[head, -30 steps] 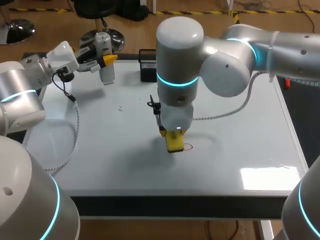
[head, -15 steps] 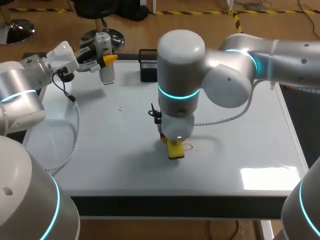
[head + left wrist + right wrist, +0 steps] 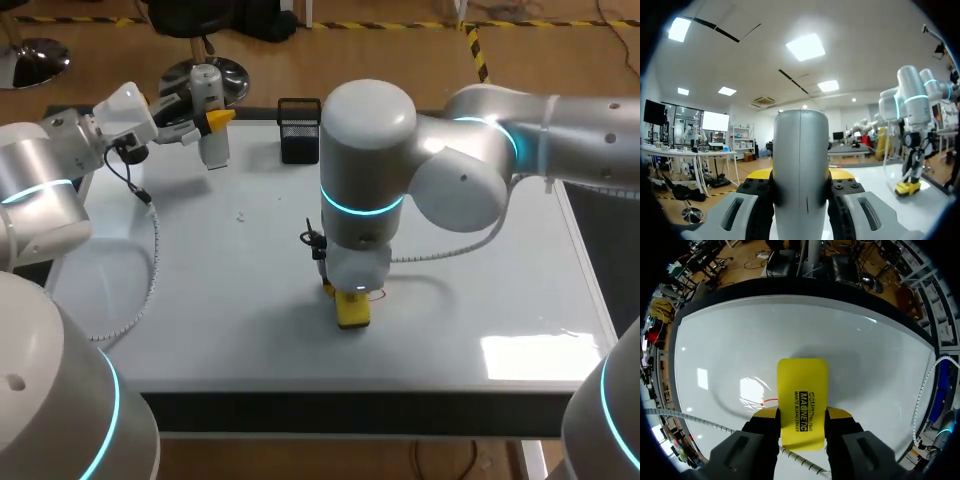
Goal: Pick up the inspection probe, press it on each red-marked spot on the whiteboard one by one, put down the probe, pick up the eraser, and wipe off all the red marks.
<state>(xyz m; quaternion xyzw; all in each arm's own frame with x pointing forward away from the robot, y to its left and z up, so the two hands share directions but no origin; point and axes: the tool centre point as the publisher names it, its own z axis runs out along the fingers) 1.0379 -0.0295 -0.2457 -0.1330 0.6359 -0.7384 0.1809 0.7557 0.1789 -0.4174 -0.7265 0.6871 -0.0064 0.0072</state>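
Near the front middle of the glossy white whiteboard (image 3: 480, 250), kept the flat yellow rectangular eraser (image 3: 353, 312) clamped from both sides in the right gripper (image 3: 352, 303); held face down just above the board; moved slightly nearer the front edge than a second before; was just beside the thin red pen mark (image 3: 769, 402). Over the far left corner, held the grey cylindrical probe (image 3: 208, 110) pinched in the left gripper (image 3: 214, 121), unmoved since then; well apart from the eraser.
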